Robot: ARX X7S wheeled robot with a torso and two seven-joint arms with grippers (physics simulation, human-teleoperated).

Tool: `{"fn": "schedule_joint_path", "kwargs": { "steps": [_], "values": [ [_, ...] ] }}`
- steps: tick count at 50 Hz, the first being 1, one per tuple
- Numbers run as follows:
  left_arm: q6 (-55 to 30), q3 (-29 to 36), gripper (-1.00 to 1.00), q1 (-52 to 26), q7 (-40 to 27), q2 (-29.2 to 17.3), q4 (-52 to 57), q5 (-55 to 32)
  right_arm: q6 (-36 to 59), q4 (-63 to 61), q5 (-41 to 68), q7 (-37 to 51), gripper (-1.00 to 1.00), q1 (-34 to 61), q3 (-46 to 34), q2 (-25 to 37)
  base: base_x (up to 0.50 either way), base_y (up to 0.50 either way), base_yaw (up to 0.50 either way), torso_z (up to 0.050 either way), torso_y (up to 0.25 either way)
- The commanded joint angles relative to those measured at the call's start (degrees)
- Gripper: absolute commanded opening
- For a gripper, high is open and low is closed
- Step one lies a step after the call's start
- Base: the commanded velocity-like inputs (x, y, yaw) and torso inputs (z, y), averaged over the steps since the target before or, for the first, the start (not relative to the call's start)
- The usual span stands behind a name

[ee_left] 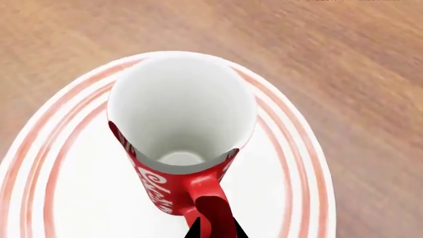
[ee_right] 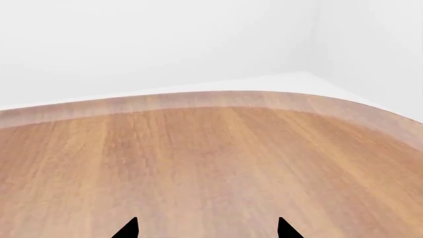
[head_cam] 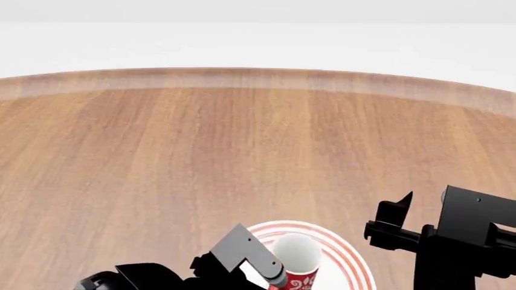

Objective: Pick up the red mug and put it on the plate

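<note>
The red mug, white inside with white markings, is upright over the middle of the plate, a white plate with red rings. I cannot tell whether its base touches the plate. My left gripper is shut on the mug's red handle, one black fingertip on each side. In the head view the mug and plate are at the bottom centre, with my left gripper beside the mug. My right gripper is open and empty over bare wood, to the right of the plate in the head view.
The round wooden table stretches ahead to its curved far edge. White floor and walls lie beyond it. No other objects show in these views.
</note>
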Motion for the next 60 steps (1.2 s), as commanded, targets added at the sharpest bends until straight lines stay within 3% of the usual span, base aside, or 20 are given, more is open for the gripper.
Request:
{"fn": "schedule_joint_path", "kwargs": {
  "steps": [1, 32, 39, 50, 55, 60],
  "values": [
    [-1.95, 0.54, 1.0, -0.04, -1.76, 0.0, -1.05, -1.15, -0.27, 0.35, 0.16, 0.13, 1.0, -0.04, -0.1, 0.07, 0.0, 0.0, 0.0, 0.0, 0.0],
    [-2.08, 0.83, 1.0, -2.16, 0.9, 0.0, 2.05, -1.18, -1.68, 2.8, 0.32, -0.01, 1.0, 0.7, -0.93, -0.18, 0.0, 0.0, 0.0, 0.0, 0.0],
    [-3.52, 0.61, 1.0, -3.32, -4.86, -0.35, 3.41, -0.77, -1.72, 2.81, 0.35, 0.07, 1.0, 0.46, -1.15, -0.15, 0.0, 0.0, 0.0, 0.0, 0.0],
    [-12.61, -3.35, 1.0, -5.33, -30.28, -25.4, 50.67, -10.88, -1.4, 2.08, 0.66, 0.47, 1.0, 0.2, -1.17, -0.14, 0.0, 0.0, 0.0, 0.0, 0.0],
    [-11.35, -6.08, 1.0, -5.43, -32.2, -33.1, 63.26, -14.2, -1.15, 2.02, 0.67, 0.6, 1.0, 0.53, -1.48, -0.24, 0.0, 0.0, 0.0, 0.0, 0.0],
    [-8.26, -7.51, 1.0, -4.79, -28.96, -37.42, 68.71, -13.47, -0.6, 1.39, 0.75, 0.9, 1.0, 0.75, -1.62, -0.18, 0.0, 0.0, 0.0, 0.0, 0.0]
  ]
}}
